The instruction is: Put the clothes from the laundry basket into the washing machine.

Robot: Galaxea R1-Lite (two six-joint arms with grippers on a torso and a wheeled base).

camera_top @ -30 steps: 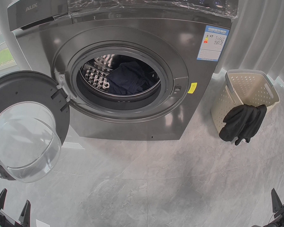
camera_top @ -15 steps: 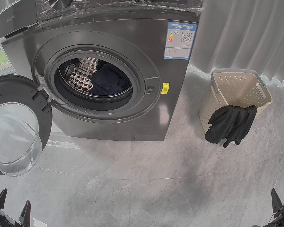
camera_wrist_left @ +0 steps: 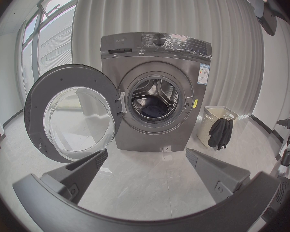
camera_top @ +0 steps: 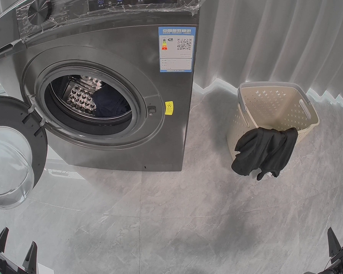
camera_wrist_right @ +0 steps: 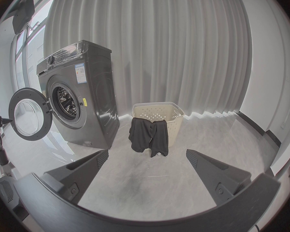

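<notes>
Right gripper [camera_wrist_right: 146, 152] spread and empty, I am holding it short of the laundry basket [camera_wrist_right: 174, 123], ready for the black garment [camera_wrist_right: 148, 134] draping over its rim

A laundry corner of a bare, bright room: a front-loading washer [camera_top: 114, 39] with plastic film [camera_top: 114, 5] over its panel, a basket [camera_top: 270, 83] beside it, a wall-wide curtain [camera_top: 274, 31], grey tiled floor [camera_top: 179, 217], tall windows [camera_wrist_left: 51, 45].

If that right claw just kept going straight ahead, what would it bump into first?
Probably the black garment draped over the front rim of the laundry basket; the right gripper, open, points about at it across bare floor. Depth is hard to judge.
</notes>
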